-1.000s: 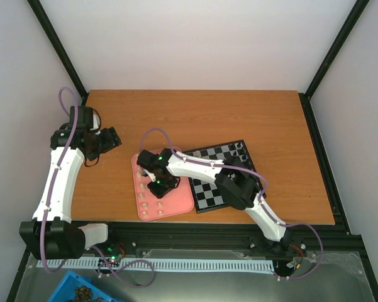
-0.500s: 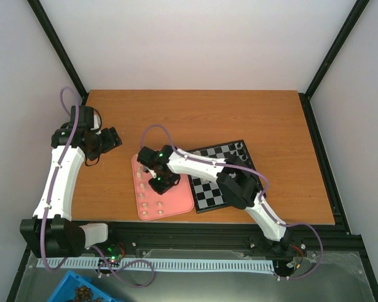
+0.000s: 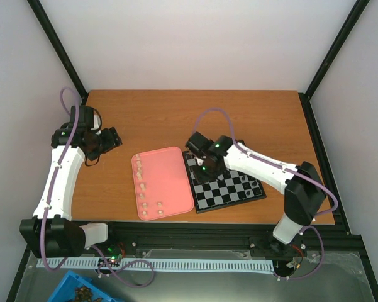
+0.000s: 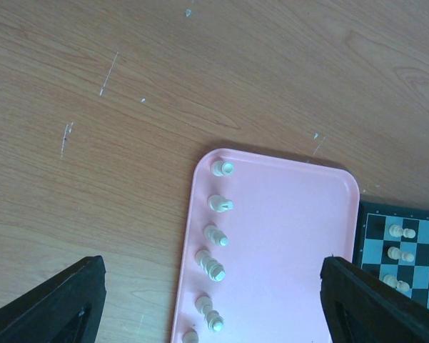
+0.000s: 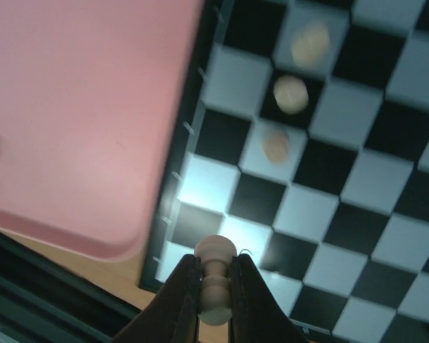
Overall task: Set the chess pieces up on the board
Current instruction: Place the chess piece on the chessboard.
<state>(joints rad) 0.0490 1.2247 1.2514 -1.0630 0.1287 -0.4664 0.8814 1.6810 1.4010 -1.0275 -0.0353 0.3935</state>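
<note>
My right gripper (image 3: pixel 204 165) hangs over the left part of the board (image 3: pixel 205 206) and is shut on a cream chess piece (image 5: pixel 215 275), held upright above a white square near the board's (image 5: pixel 328 193) edge. Three cream pieces (image 5: pixel 290 93) stand on the board further in. The pink tray (image 3: pixel 170 173) lies left of the board, with several cream pieces (image 3: pixel 141 189) along its left edge and near end. My left gripper (image 3: pixel 107 139) is open and empty over the table, left of the tray. Its view shows the tray (image 4: pixel 285 236), a column of pieces (image 4: pixel 218 246) and the board's corner (image 4: pixel 407 286).
A blue bin (image 3: pixel 82 290) with small dark items sits below the table's near edge at the left. Black frame posts (image 3: pixel 56 44) rise at the back corners. A black rail (image 3: pixel 195 233) runs along the table's near edge.
My right gripper has moved right, from over the pink tray to over the board's left side, with a cream piece in it. The left arm has not moved.
</note>
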